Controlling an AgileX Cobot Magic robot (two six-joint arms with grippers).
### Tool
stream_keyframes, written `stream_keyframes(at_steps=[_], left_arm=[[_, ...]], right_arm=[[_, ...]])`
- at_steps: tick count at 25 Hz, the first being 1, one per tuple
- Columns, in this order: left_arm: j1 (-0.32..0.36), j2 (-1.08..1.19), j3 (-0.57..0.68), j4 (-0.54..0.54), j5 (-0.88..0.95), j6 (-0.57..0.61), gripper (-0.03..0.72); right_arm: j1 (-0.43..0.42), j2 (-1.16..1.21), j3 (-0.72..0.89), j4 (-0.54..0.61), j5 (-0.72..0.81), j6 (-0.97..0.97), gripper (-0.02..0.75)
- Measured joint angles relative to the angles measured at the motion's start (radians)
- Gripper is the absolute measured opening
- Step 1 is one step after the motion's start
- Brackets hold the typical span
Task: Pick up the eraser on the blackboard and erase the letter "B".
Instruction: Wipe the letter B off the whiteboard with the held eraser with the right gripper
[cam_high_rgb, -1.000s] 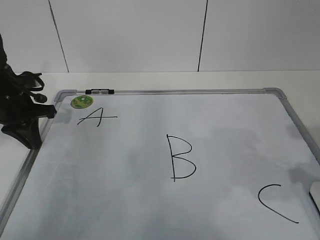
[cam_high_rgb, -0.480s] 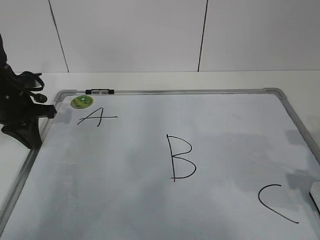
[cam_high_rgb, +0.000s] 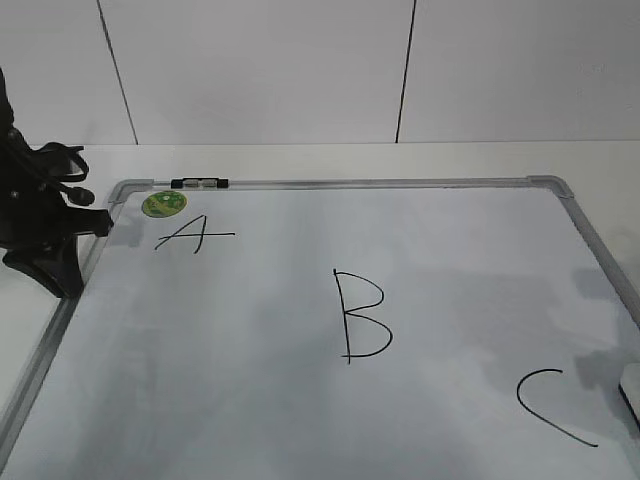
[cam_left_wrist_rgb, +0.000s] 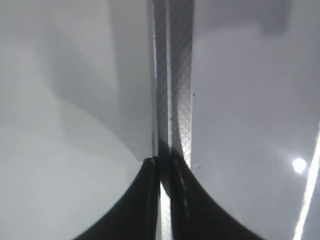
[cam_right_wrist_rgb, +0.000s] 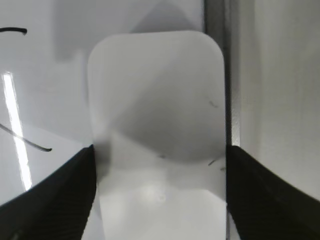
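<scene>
The eraser (cam_right_wrist_rgb: 157, 110), a white rounded block, lies on the blackboard next to its right frame rail; only its edge shows at the right border of the exterior view (cam_high_rgb: 632, 388). My right gripper (cam_right_wrist_rgb: 160, 190) is open, with one black finger on each side of the eraser, close to its sides. The right gripper is out of the exterior view. The letter "B" (cam_high_rgb: 360, 315) stands in the middle of the blackboard (cam_high_rgb: 350, 184). My left gripper (cam_left_wrist_rgb: 164, 170) is shut and empty over the board's left frame rail (cam_left_wrist_rgb: 175, 75), and it also shows in the exterior view (cam_high_rgb: 55, 265).
A black "A" (cam_high_rgb: 193, 236) is at the board's upper left and a black "C" (cam_high_rgb: 550, 405) at lower right, left of the eraser. A round green sticker (cam_high_rgb: 164, 204) and a small marker (cam_high_rgb: 199, 183) sit at the top-left frame. A white wall stands behind.
The shadow on the board's right side has shifted and spread near the eraser. The eraser, the letters and the left arm have not moved.
</scene>
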Motion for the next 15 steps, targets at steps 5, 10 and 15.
stream_keyframes(at_steps=[5,10,15], left_arm=[[0.0,0.0,0.0,0.0,0.0,0.0,0.022],[0.0,0.0,0.0,0.0,0.0,0.0,0.022],[0.0,0.0,0.0,0.0,0.001,0.0,0.022]], right_arm=[[0.0,0.018,0.0,0.0,-0.001,0.0,0.622],[0.0,0.035,0.0,0.002,-0.001,0.0,0.622],[0.0,0.075,0.0,0.004,0.017,0.0,0.613]])
